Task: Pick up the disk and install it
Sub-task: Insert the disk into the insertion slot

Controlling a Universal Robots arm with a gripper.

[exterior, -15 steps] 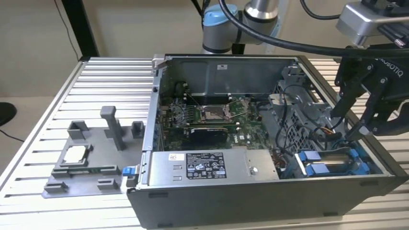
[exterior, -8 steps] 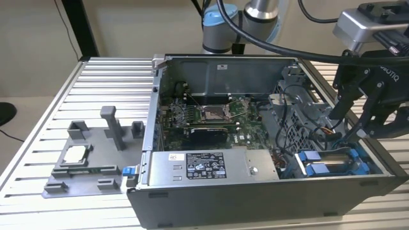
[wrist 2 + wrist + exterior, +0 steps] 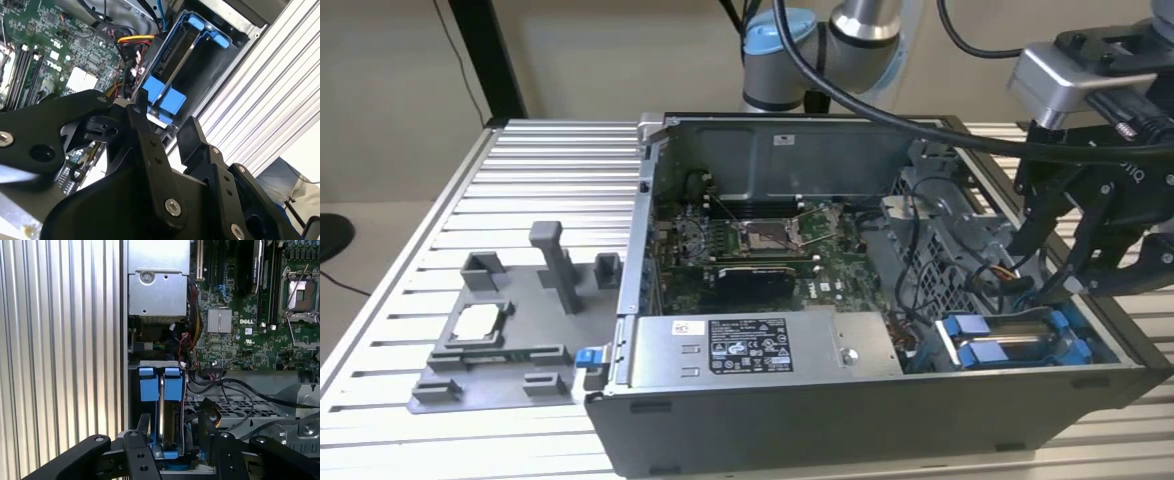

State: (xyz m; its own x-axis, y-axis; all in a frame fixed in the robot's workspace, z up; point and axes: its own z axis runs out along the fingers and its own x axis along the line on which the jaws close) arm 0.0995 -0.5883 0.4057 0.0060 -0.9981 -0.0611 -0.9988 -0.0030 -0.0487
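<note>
1 disk [image 3: 167, 425] stands edgewise along case wall [image 3: 854, 420], tabs [image 3: 146, 385] toward power supply [image 3: 157, 290].

Drive bay [image 3: 1077, 328], lower right of exterior view: the disk [image 3: 1021, 336] fills part of it; cables [image 3: 914, 332] flank one side (case wall [image 3: 1127, 346] opposite); open above.

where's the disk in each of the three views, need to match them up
Exterior view: the disk lies in the drive bay at the case's corner, at the exterior view's lower right.
Second wrist view: the disk stands on edge in the bay, blue frame around it.
First wrist view: the disk stands on edge below its two blue tabs.
Shared landmark: the green motherboard next to the bay.
</note>
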